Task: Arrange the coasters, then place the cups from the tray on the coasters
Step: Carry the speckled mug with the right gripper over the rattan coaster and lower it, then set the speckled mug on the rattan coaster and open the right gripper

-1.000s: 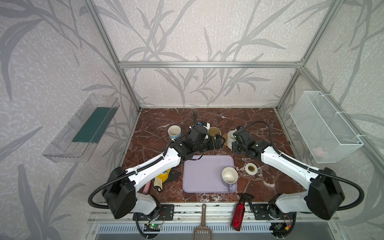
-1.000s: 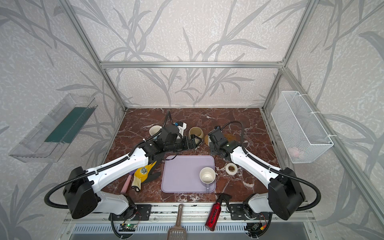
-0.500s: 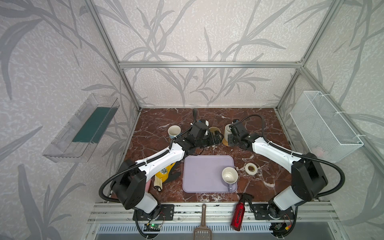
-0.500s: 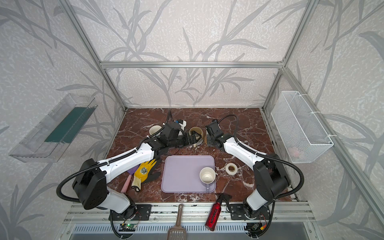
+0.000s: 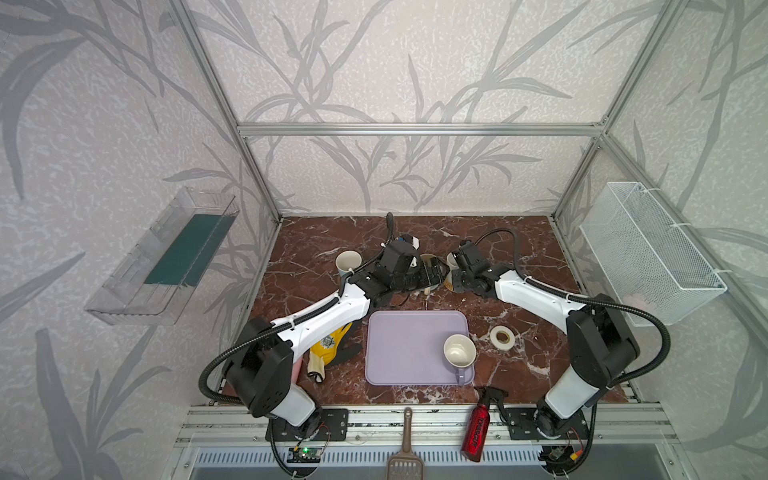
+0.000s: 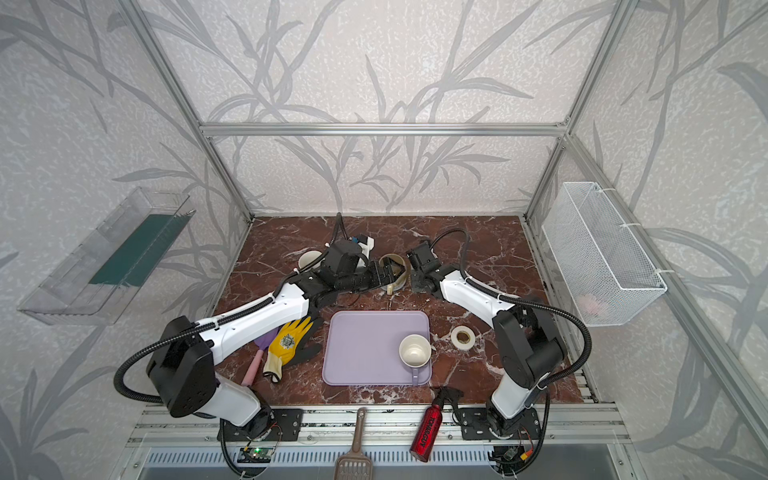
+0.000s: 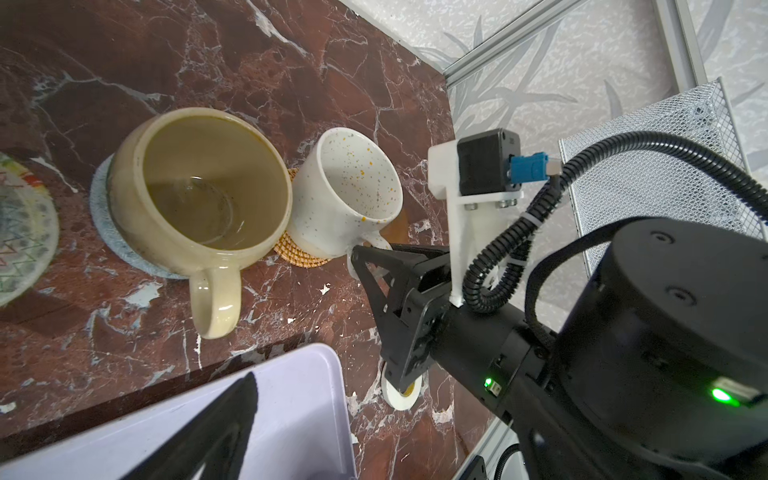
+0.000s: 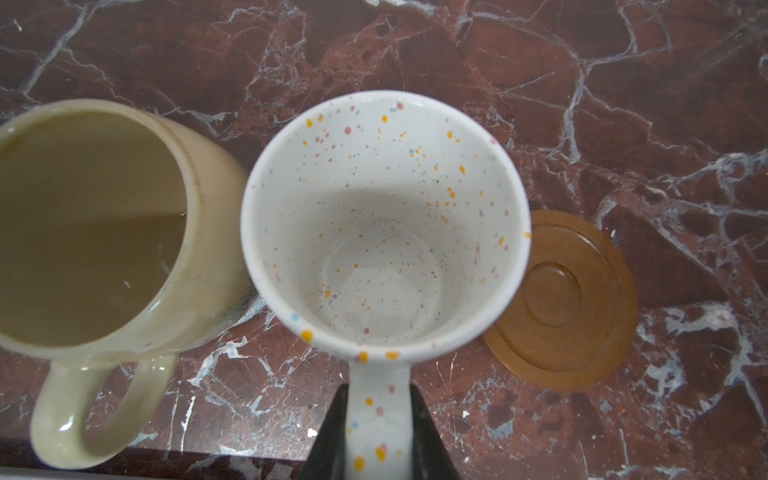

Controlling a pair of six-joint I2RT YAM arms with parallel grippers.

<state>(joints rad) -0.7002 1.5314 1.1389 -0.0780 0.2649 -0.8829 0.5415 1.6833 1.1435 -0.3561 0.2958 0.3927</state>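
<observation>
The handle of the speckled mug [image 8: 382, 232] is clamped between the jaws of the right gripper [image 8: 379, 392]. The bowl stands just ahead of the fingertips with its mouth up. The rattan coaster [image 7: 300, 254] is seen under the mug, but whether the base rests on it cannot be told. A bare amber coaster [image 8: 569, 299] lies just beside the mug, off to one side of the clenched jaws. The cream mug [image 8: 91, 224] is found on the opposite side, its rim just beside the speckled rim.

The jaws of the left gripper [image 6: 386, 270] are spread wide and nothing is grasped. Both fingers are shown in the left wrist view, one above a corner of the tray [image 7: 299, 399]. The cream mug is set upright ahead of these released jaws, on the grey-blue coaster [image 7: 99, 216], with its handle turned back toward them.

The two pairs of jaws are brought near each other, with the two mugs between and ahead of them. Well behind both, toward the arm bases, the lavender mug [image 5: 459, 351] is left standing on a corner of the tray. A blue mug [image 5: 348, 262] is seen behind the left jaws, beside that arm's wrist.
</observation>
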